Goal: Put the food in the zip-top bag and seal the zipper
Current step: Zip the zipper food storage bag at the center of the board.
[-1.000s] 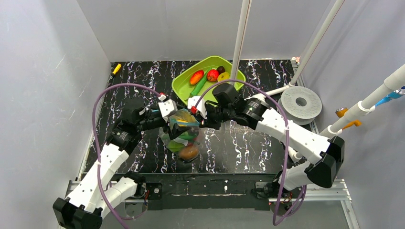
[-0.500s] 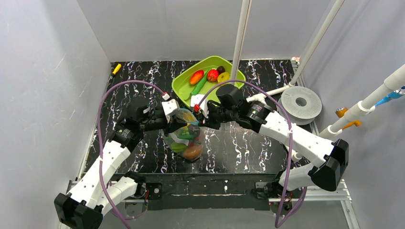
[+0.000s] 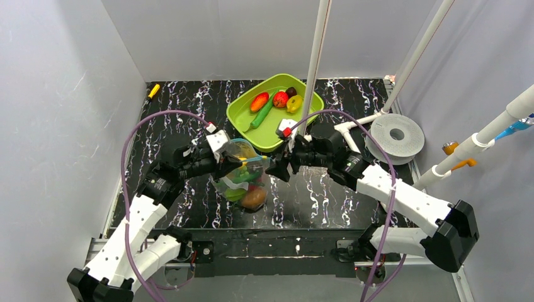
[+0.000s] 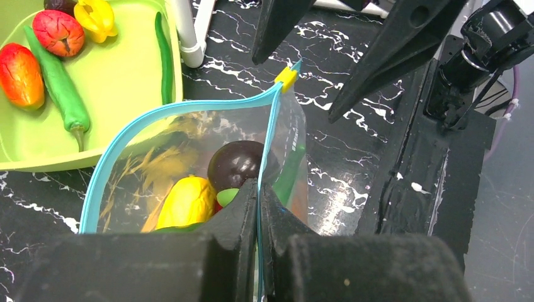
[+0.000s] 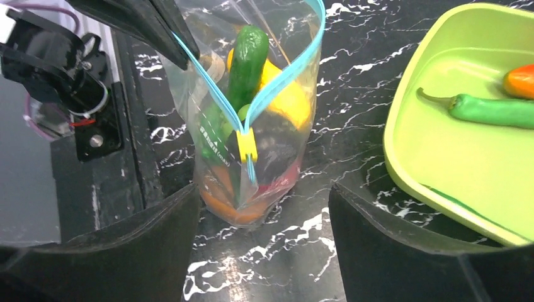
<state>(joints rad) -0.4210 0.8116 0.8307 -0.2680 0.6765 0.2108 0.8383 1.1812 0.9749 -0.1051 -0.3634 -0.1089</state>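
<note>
Centre of tabletop (image 3: 182, 107): zip-top bag (image 3: 244, 182) upright, mouth gaping.
Left claw (image 4: 259, 196) clenched on the zipper (image 4: 189, 108) strip at the bag's left side; right claw (image 3: 276, 170) released, jaws spread just right of the bag. Food (image 4: 237, 165) inside; more in green tray (image 3: 241, 119), far side.

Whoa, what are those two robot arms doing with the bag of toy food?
They are packing toy food into a clear zip-top bag. The left gripper is pinched shut on the bag's rim at the blue zipper, holding it up. The right gripper is open just in front of the yellow slider, gripping nothing. Several pieces are inside, but the zipper gapes open, and more of it waits in the green tray.
</note>
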